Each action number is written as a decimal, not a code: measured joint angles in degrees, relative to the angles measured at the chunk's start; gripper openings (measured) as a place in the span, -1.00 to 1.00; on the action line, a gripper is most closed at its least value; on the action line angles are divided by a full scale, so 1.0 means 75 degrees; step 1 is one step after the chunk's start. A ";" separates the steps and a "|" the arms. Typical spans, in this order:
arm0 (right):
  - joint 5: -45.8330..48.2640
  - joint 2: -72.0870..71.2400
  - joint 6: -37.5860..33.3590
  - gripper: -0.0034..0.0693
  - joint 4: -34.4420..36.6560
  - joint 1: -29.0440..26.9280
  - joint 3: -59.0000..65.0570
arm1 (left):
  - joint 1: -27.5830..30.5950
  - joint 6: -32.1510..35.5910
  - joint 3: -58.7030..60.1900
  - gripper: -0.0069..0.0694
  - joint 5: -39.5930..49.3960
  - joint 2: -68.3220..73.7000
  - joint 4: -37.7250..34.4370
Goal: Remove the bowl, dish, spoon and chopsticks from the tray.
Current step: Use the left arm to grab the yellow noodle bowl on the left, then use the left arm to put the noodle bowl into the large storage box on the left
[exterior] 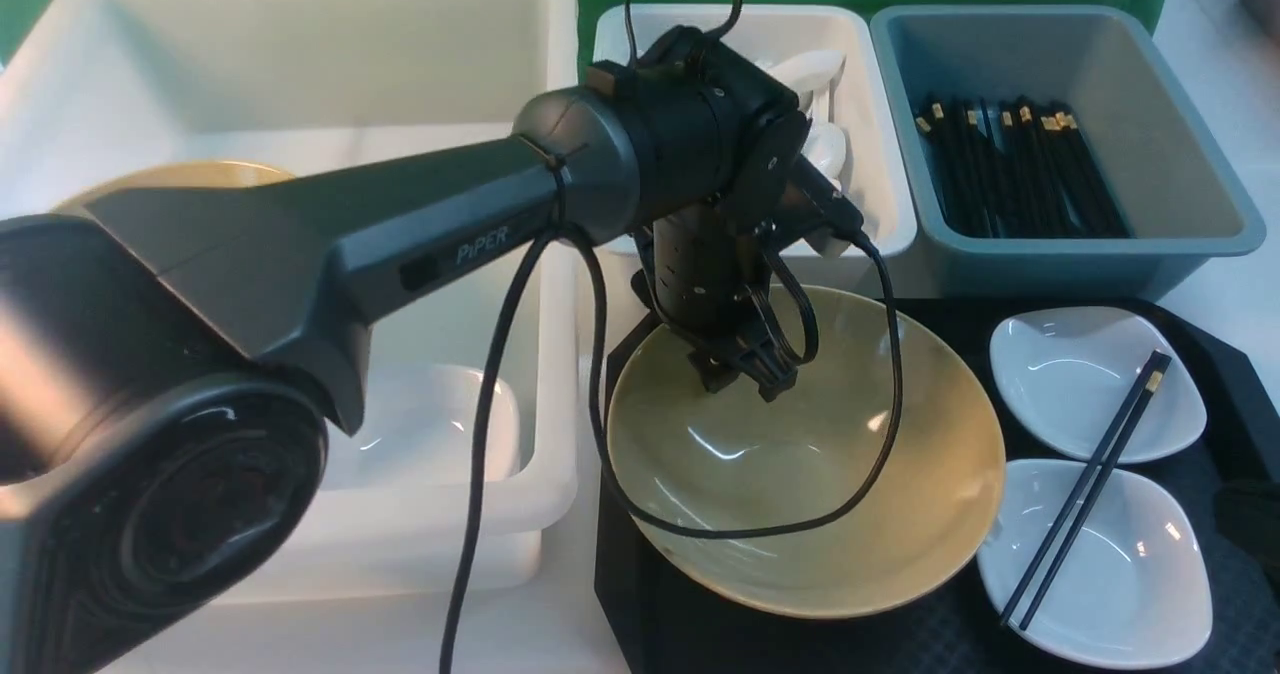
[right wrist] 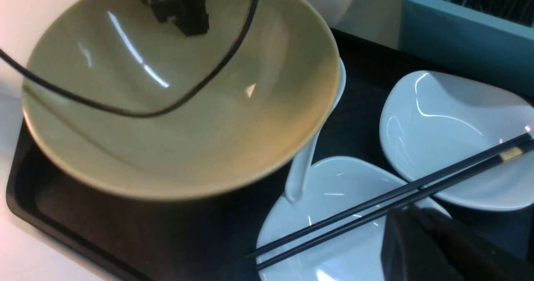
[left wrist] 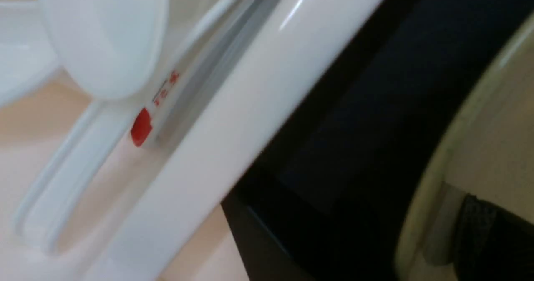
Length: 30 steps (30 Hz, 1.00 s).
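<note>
1. Two grippers: the left gripper (exterior: 745,382) hangs just inside the far rim of the bowl (exterior: 800,494); its tips show a gap, but whether they grip the rim I cannot tell; the right gripper (right wrist: 413,239) is closed, with nothing seen in it.
2. One bowl on the tray (exterior: 650,604), directly under the left gripper; a second tan bowl (exterior: 180,176) sits in the large white tub (exterior: 300,54), off to that gripper's left.
3. Two white dishes on the tray, the far dish (exterior: 1060,374) and the near dish (exterior: 1130,574), between the bowl and the right gripper.
4. One pair of chopsticks (exterior: 1085,489): two sticks together across both dishes, passing just beside the right gripper's tip.
5. One spoon (right wrist: 306,160) on the tray; scoop hidden under the bowl's rim, handle end touching the near dish.
6. Beyond the left gripper, a small white tub (exterior: 870,104) with at least two spoons; beside it a grey-blue tub (exterior: 1180,174) of chopsticks, too many to count.
</note>
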 joint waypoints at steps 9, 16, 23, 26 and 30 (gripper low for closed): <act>-0.0024 0.0000 0.0000 -0.79 0.0000 0.0000 0.0000 | -0.0003 0.0338 -0.0741 -0.67 0.1095 -0.0274 -0.0943; -0.0024 0.0000 0.0008 -0.78 0.0000 0.0000 0.0000 | -0.0005 0.0370 -0.1064 -0.81 0.1146 -0.1057 -0.1250; 0.0025 0.0000 0.0008 -0.78 0.0000 0.0000 0.0000 | 0.0293 0.0370 -0.1064 -0.81 0.0779 -0.2119 -0.1915; 0.0117 0.0000 0.0008 -0.78 0.0000 0.0000 0.0000 | 0.0769 0.0370 -0.1064 -0.81 0.0678 -0.2677 -0.2126; 0.0172 0.0000 0.0013 -0.78 0.0000 0.0000 0.0000 | 0.2276 0.0363 -0.1064 -0.81 0.1004 -0.3579 -0.2148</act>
